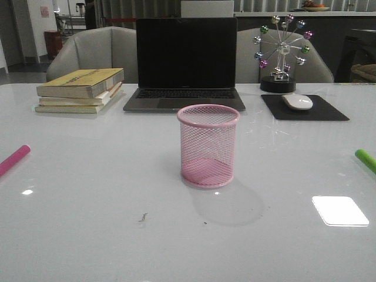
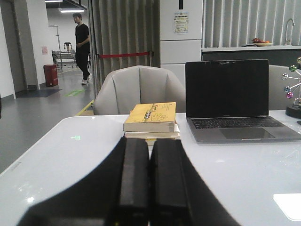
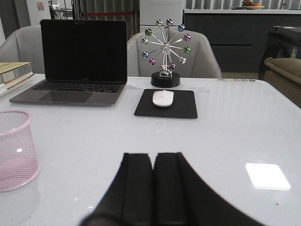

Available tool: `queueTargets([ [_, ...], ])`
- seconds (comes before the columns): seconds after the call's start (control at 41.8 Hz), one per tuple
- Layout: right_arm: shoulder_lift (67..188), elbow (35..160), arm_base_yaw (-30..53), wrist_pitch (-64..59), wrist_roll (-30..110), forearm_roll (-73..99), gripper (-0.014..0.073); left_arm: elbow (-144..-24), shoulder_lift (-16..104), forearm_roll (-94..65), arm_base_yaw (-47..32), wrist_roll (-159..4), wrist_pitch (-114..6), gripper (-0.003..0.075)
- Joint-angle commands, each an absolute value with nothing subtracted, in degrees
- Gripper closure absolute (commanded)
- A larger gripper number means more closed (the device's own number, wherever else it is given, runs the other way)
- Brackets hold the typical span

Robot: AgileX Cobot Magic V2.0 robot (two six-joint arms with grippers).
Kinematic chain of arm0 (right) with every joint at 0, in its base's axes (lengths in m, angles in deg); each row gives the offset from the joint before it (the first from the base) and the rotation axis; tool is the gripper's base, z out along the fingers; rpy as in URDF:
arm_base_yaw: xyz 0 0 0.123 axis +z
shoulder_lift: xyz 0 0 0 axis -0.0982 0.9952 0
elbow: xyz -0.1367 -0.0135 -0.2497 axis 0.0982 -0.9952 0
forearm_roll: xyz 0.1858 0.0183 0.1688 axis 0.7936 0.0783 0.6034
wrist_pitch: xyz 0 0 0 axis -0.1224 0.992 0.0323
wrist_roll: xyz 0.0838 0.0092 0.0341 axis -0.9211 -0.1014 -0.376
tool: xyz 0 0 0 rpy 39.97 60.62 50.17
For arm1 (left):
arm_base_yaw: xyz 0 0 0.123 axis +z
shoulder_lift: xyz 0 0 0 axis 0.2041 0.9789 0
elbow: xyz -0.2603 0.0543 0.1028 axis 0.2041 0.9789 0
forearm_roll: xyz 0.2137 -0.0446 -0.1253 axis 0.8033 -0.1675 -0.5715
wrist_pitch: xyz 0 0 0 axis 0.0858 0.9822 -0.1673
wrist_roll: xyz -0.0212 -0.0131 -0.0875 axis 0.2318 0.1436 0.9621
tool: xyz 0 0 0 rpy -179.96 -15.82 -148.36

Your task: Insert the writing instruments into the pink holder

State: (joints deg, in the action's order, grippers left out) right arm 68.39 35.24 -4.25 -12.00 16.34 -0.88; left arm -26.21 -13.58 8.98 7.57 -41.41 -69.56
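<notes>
1. A glossy white table (image 1: 88,223) fills the foreground, with grey chairs (image 2: 141,89) behind its far edge and a man in black (image 2: 82,47) walking in the corridor beyond.
2. Along the far edge, from the left: a stack of books (image 1: 81,90), an open laptop (image 1: 185,64) with a dark screen, and a black mouse pad (image 1: 305,108) carrying a white mouse (image 1: 297,101). Just behind the pad is a small ferris-wheel ornament (image 1: 282,53).
3. The pink holder (image 1: 208,145) stands upright mid-table, in front of the laptop, apparently empty through the mesh.
4. The magenta pen (image 1: 14,159) lies at the left edge and the lime green pen (image 1: 366,160) at the right edge, both cut off by the front view and well apart from the holder.
5. The left gripper (image 2: 149,188) has its fingers pressed together on nothing, pointing toward the books.
6. The right gripper (image 3: 153,188) is likewise closed and holding nothing. The holder sits off to its left side, not touching it.
</notes>
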Motion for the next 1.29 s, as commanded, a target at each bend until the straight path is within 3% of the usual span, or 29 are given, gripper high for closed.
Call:
queueTargets([
  [0.0, 67.25, 35.49, -4.61, -17.29, 16.48, -0.74, 0.054, -25.99, -14.71, 8.62, 7.68, -41.04, -74.92, 0.0622],
  [0.908, 67.25, 35.92, -4.61, -20.53, 16.48, -0.74, 0.054, -25.99, -14.71, 8.72, 7.68, -41.04, -76.84, 0.0622],
  [1.267, 69.04, 57.21, -4.61, -9.42, 16.48, -0.74, 0.054, -42.14, -13.81, 8.72, 7.33, -41.04, -71.7, 0.0622],
])
